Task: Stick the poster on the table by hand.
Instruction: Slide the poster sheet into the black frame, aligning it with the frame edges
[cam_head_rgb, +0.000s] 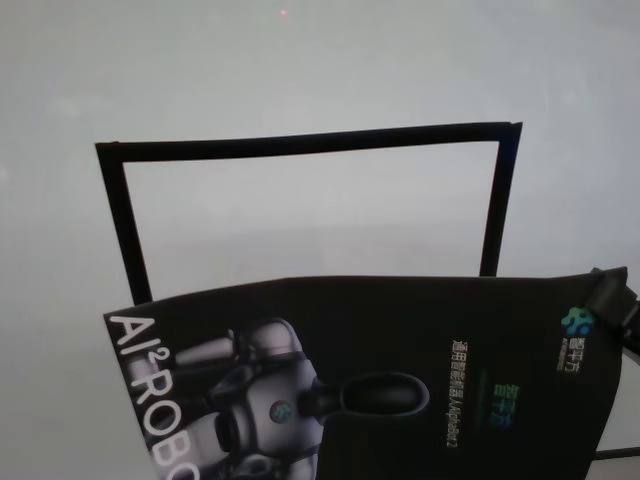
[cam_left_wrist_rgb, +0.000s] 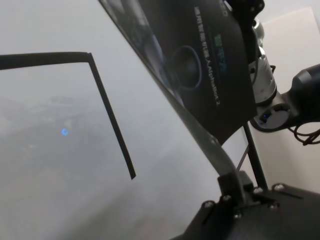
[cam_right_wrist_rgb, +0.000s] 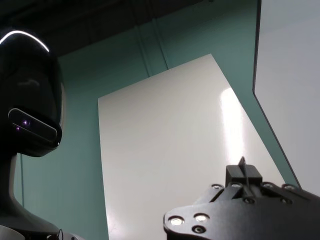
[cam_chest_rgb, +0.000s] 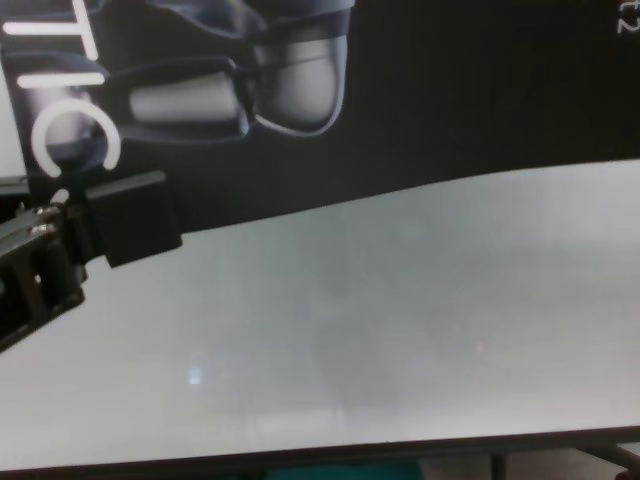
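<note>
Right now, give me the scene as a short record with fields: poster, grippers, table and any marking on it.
poster: poster held up off the table, printed side toward the head camera, partly covering the frame's near end
left gripper: left gripper shut on the poster's lower left edge
right gripper: right gripper at the poster's upper right corner, grip not clear
table: table pale, poster not yet on it
marking: black tape frame outlining a rectangle on the table
</note>
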